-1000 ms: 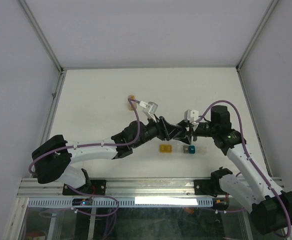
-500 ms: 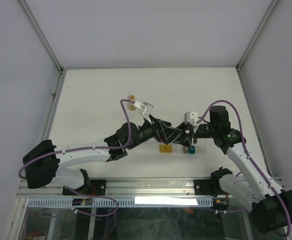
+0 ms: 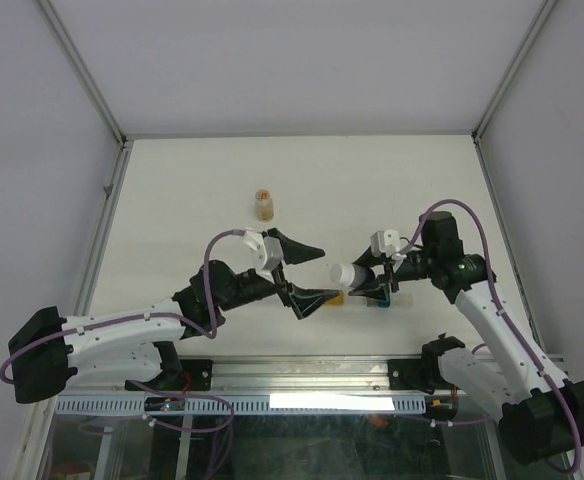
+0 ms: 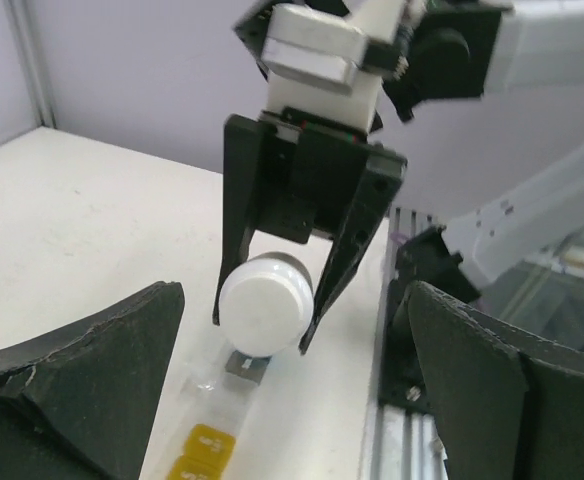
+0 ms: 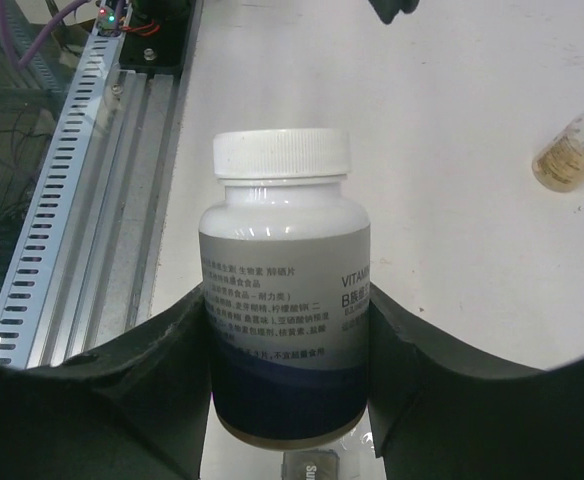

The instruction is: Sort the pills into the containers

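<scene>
My right gripper (image 3: 364, 279) is shut on a white pill bottle (image 3: 343, 273) with a white cap, holding it tilted high above the containers. In the right wrist view the bottle (image 5: 282, 300) fills the space between the fingers (image 5: 152, 380). The containers lie on the table below it: the yellow box (image 4: 204, 448) and a clear one (image 4: 217, 392) show in the left wrist view, and the blue-teal box (image 3: 378, 300) from above. My left gripper (image 3: 314, 273) stands wide open, facing the bottle's cap (image 4: 265, 305) without touching it. No pills are in view.
A small amber bottle (image 3: 263, 203) stands upright on the white table behind the arms, also in the right wrist view as the amber bottle (image 5: 570, 152). The metal rail (image 3: 302, 375) runs along the near edge just in front of the containers.
My left gripper has opened, let go of the bottle and drawn back to the left and nearer. The right gripper keeps the bottle, now tilted with its cap toward the left.
</scene>
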Robot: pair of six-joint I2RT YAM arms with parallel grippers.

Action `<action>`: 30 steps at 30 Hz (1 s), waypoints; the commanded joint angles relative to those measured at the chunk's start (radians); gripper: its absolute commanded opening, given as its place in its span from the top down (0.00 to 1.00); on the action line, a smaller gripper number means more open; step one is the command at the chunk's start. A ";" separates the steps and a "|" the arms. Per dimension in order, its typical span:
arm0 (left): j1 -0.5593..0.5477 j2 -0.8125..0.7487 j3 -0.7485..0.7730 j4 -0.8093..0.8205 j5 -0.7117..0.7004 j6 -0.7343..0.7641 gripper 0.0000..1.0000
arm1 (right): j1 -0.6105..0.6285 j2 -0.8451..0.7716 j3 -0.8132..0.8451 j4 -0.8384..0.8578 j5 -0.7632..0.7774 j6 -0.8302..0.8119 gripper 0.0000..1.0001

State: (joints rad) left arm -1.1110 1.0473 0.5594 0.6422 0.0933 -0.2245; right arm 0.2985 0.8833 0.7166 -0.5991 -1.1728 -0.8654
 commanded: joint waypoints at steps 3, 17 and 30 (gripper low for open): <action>0.007 0.001 -0.083 0.142 0.262 0.438 0.03 | -0.022 0.001 0.066 -0.138 -0.105 -0.170 1.00; 0.008 0.177 -0.039 0.229 0.253 0.511 0.29 | -0.033 0.065 0.067 -0.230 -0.127 -0.304 1.00; 0.011 0.232 0.003 0.252 0.249 0.450 0.50 | -0.022 0.063 0.057 -0.228 -0.113 -0.319 1.00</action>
State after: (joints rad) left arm -1.1107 1.2770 0.5213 0.8219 0.3233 0.2440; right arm 0.2691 0.9527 0.7425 -0.8345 -1.2465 -1.1580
